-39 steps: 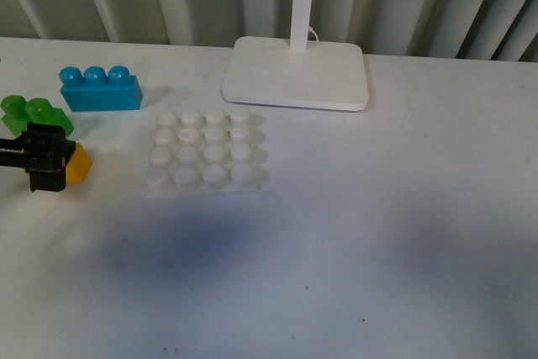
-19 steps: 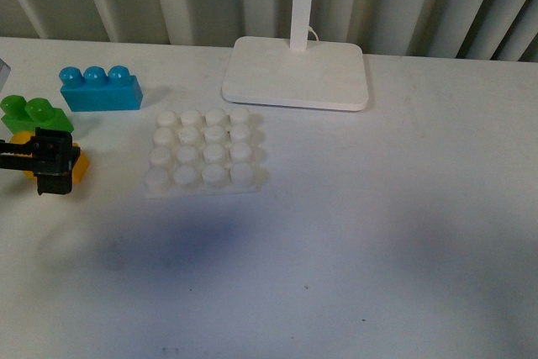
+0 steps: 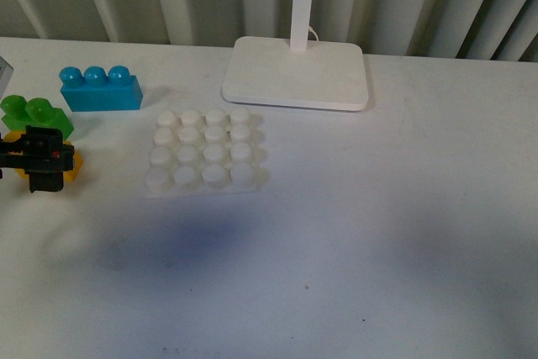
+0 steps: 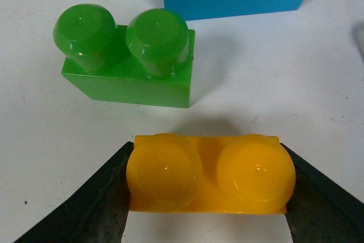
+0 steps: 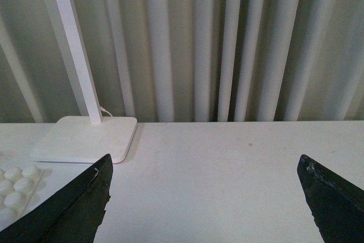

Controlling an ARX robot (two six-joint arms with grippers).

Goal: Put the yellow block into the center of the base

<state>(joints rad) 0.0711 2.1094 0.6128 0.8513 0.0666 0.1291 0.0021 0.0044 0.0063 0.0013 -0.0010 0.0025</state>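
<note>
My left gripper (image 3: 46, 160) is at the far left of the table, shut on the yellow block (image 3: 72, 162), which is mostly hidden behind it in the front view. In the left wrist view the yellow block (image 4: 209, 173) shows two round studs, with a black finger pressed on each end, and my left gripper (image 4: 209, 192) holds it low over the table. The white studded base (image 3: 203, 151) lies to the right of the block, apart from it. My right gripper (image 5: 207, 197) is open and empty over bare table; the base's corner (image 5: 14, 189) shows beside it.
A green two-stud brick (image 3: 35, 114) sits just behind the yellow block, close to it (image 4: 129, 55). A blue three-stud brick (image 3: 99, 88) lies further back. A white lamp foot (image 3: 296, 71) with its pole stands behind the base. A curtain hangs at the back.
My left gripper has shifted slightly left and closed on the yellow block. The block now sits more hidden behind the fingers. Nothing else has moved.
</note>
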